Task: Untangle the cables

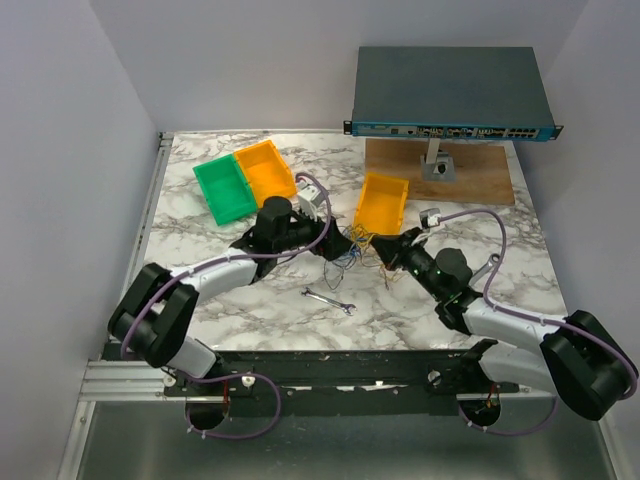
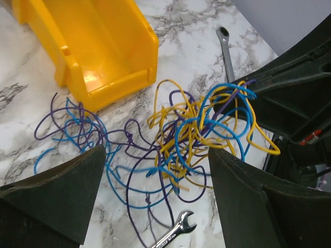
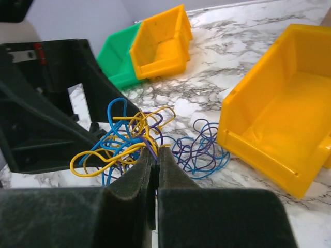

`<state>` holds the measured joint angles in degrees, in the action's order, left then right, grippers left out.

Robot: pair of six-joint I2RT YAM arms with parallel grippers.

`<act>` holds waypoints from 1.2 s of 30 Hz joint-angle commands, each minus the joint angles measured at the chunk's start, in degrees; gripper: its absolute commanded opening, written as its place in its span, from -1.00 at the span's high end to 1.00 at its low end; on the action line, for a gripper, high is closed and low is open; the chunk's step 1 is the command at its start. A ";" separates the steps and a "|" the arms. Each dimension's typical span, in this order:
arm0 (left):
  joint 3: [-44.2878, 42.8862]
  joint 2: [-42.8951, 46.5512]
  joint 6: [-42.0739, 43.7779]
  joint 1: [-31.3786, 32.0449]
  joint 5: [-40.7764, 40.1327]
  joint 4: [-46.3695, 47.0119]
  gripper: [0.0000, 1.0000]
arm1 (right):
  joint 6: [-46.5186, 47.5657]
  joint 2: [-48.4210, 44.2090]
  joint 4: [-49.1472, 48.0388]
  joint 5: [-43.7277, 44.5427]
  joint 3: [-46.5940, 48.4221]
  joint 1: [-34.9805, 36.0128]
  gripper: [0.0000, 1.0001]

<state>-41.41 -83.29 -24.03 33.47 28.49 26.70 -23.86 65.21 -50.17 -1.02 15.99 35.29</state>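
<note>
The cables (image 1: 355, 243) are a loose tangle of thin blue, yellow and purple wires on the marble table, just in front of a yellow bin (image 1: 385, 205). In the left wrist view the cables (image 2: 191, 129) lie between and beyond my left gripper's wide-open fingers. My left gripper (image 2: 156, 155) is open and holds nothing; from above it (image 1: 332, 250) sits at the tangle's left side. My right gripper (image 3: 156, 151) is shut, pinching yellow and purple strands of the cables (image 3: 129, 139) and lifting that clump. It (image 1: 385, 252) is at the tangle's right side.
A silver wrench (image 1: 330, 300) lies in front of the tangle; a wrench end (image 2: 173, 235) shows under my left gripper and another (image 2: 225, 44) farther off. A green bin (image 1: 225, 190) and a second yellow bin (image 1: 268, 172) stand back left. A network switch (image 1: 450, 95) on a wooden board (image 1: 480, 170) is back right.
</note>
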 commanded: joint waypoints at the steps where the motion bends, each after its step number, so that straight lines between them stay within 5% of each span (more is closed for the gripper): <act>1: -5.42 -5.27 -0.14 1.36 7.36 -5.34 -0.61 | 0.73 1.30 -4.71 -6.39 -0.10 -0.05 0.94; 3: -7.37 -7.42 0.51 2.04 8.54 -7.29 -0.25 | 1.01 1.40 -4.33 -6.49 0.02 -0.05 0.94; 6: -9.83 -9.34 0.32 2.39 9.64 -9.17 0.94 | 0.84 0.80 -4.46 -3.58 -0.67 -0.09 0.94; 10: -6.27 -4.66 0.35 1.72 -0.21 -9.43 1.00 | -0.38 -1.07 4.30 12.76 0.77 -0.04 0.99; 14: 0.32 1.89 -2.18 -2.01 -7.36 -6.27 1.00 | -10.11 -3.53 16.54 43.46 1.36 -0.13 0.99; 16: 4.02 4.89 -3.87 -4.46 -11.03 -4.75 1.00 | -14.51 -4.98 21.63 51.99 1.75 -0.11 0.99; 25: 11.55 14.85 -8.24 -9.47 -25.37 -5.08 1.00 | -31.91 -9.55 32.05 69.00 -0.52 -0.13 0.98; 26: 11.85 15.19 -8.35 -9.47 -25.73 -5.04 1.00 | -32.80 -9.63 32.31 69.61 -0.52 -0.14 0.82; 28: 11.88 15.26 -6.77 -9.48 -20.77 -3.01 1.00 | -27.95 -9.77 30.01 65.35 -0.05 -0.13 0.32; 31: 12.21 12.76 -5.10 -9.09 -5.97 7.50 1.00 | -5.84 -9.52 15.80 40.00 -0.47 -0.13 -0.39; 36: 8.52 7.77 -4.08 -5.60 4.99 10.48 1.00 | 4.18 -4.88 -3.91 4.98 -4.22 -0.14 -0.69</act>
<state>-29.95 -72.64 -30.76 25.02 22.48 30.76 -32.38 57.08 -37.80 31.38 13.82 35.14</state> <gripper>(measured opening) 0.046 0.833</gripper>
